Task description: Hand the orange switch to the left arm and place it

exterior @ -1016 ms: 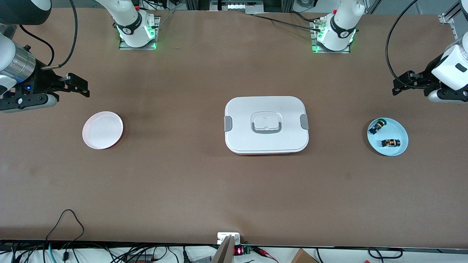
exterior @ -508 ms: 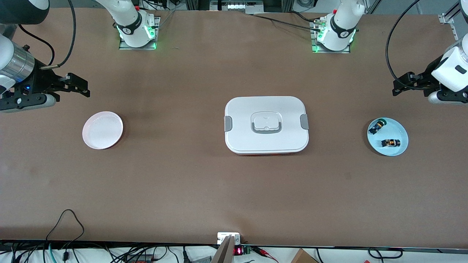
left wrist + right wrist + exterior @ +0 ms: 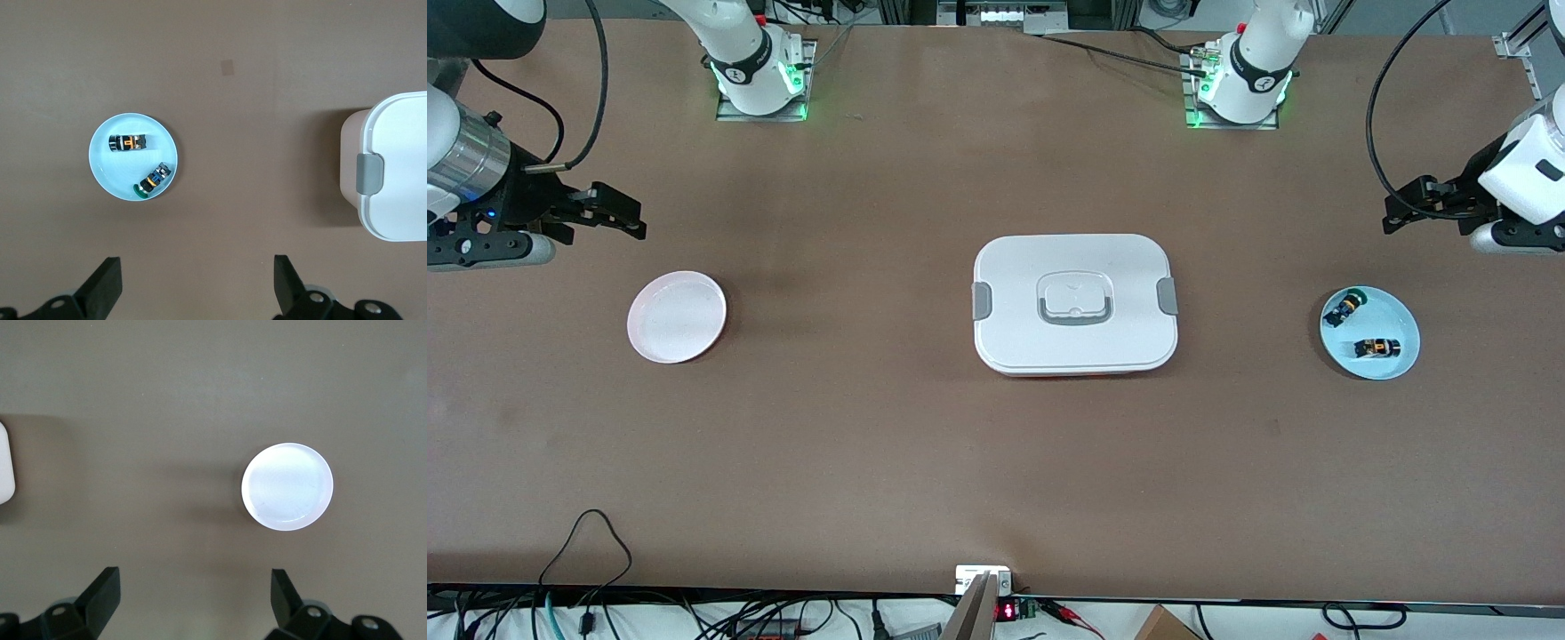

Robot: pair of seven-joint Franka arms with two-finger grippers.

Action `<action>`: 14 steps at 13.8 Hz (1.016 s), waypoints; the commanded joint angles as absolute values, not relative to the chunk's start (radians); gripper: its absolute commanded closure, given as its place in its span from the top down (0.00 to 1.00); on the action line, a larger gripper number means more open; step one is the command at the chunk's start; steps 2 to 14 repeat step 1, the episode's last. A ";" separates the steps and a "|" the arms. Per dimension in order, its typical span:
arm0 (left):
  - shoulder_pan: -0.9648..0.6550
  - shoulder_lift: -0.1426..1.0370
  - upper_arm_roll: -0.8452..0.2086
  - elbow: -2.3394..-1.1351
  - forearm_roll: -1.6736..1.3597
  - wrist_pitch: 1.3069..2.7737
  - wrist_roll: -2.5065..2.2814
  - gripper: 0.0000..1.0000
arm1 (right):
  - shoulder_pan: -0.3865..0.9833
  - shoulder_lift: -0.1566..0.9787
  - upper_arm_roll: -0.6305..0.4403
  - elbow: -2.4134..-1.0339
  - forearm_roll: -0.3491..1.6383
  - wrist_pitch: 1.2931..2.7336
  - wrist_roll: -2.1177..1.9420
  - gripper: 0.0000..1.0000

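Careful: both grippers, left and right, hang open, well apart from the box; you might grab the green-tipped part lying beside the orange switch.

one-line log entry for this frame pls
phase: pre-grasp | orange switch: on blue plate | left gripper: open, empty, above table by plate | right gripper: open, waiting near pink plate | box: mid-table, shut

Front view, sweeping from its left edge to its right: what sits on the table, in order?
Round pink plate → large white lidded box → round light blue plate holding two small parts, one the orange switch.
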State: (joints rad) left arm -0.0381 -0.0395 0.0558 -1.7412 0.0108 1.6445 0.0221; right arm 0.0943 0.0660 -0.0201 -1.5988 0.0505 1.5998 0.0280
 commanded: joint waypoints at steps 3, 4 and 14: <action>-0.028 -0.040 0.049 -1.743 0.008 1.647 0.040 1.00 | 0.087 0.049 -0.014 -1.605 0.054 1.592 0.051 1.00; -0.028 -0.040 0.049 -1.743 0.008 1.647 0.040 1.00 | 0.087 0.049 -0.014 -1.605 0.054 1.592 0.051 1.00; -0.028 -0.040 0.049 -1.743 0.008 1.647 0.040 1.00 | 0.087 0.049 -0.014 -1.605 0.054 1.592 0.051 1.00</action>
